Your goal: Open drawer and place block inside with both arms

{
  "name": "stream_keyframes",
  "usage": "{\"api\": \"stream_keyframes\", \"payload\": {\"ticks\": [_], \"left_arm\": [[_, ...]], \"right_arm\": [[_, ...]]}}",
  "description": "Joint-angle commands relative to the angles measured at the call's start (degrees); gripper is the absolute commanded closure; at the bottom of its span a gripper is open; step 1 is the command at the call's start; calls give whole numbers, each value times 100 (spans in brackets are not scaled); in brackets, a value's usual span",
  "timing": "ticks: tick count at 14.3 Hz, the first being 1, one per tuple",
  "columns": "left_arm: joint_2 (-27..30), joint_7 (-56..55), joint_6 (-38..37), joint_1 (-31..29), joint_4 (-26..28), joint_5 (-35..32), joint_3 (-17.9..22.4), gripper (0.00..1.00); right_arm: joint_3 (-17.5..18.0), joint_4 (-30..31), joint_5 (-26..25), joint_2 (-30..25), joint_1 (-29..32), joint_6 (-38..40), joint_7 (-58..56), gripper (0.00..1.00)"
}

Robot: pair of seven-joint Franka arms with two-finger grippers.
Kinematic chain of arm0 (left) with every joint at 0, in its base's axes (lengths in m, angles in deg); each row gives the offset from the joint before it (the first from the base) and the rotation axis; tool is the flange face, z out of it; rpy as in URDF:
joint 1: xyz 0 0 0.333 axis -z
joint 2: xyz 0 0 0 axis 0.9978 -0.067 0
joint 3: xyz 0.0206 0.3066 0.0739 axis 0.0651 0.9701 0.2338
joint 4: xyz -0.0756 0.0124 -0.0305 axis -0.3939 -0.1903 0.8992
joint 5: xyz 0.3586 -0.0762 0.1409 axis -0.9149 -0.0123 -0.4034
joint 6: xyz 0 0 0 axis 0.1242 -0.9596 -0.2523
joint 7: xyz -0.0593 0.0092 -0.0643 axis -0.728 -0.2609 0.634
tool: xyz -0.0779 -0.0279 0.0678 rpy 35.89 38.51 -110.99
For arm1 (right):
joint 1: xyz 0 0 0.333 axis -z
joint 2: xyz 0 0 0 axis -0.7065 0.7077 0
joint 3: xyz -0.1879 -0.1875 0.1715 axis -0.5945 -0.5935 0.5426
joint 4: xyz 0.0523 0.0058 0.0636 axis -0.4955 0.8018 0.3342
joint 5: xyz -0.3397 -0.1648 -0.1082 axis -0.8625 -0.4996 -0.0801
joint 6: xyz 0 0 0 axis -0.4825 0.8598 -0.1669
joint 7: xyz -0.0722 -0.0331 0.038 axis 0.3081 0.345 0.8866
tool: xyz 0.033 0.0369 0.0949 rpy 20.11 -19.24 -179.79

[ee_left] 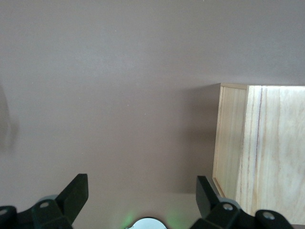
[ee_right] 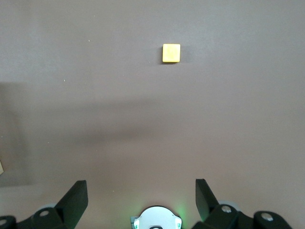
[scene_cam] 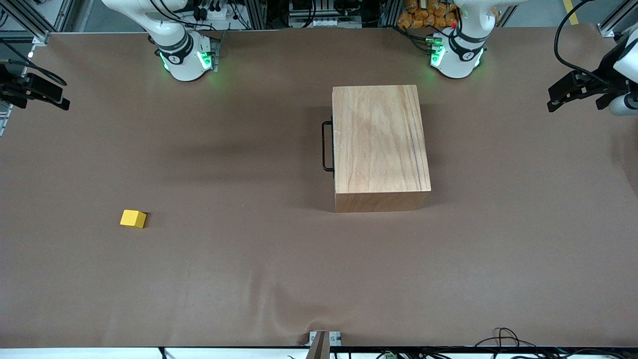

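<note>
Starting state, nothing done yet. Drawer (scene_cam: 333, 144) shut flush in the box (scene_cam: 380, 142) mid-table, handle (scene_cam: 327, 145) facing the right arm's end. Block (scene_cam: 133, 218) lies toward the right arm's end, nearer the front edge. Left gripper (ee_left: 142, 191) spread, empty, over bare table beside the box. Right gripper (ee_right: 141, 191) spread, empty, over bare table. Left to do: open drawer, pick block, place inside.
</note>
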Motion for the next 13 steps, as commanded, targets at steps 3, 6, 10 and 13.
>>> {"api": "stream_keyframes", "payload": {"ticks": [3, 6, 10, 13], "left_arm": [[-84, -4, -105, -16, -137, 80, -15, 0], [-22, -13, -114, -34, -66, 80, -15, 0], [-31, -22, -96, -60, -49, 80, -15, 0], [-57, -57, -70, -8, -66, 80, -15, 0]], "right_arm": [[26, -119, -104, 16, -11, 50, 91, 0], [34, -119, -96, 24, -37, 50, 100, 0], [26, -127, -113, 24, -29, 50, 91, 0], [34, -189, -78, 33, -46, 59, 82, 0]]}}
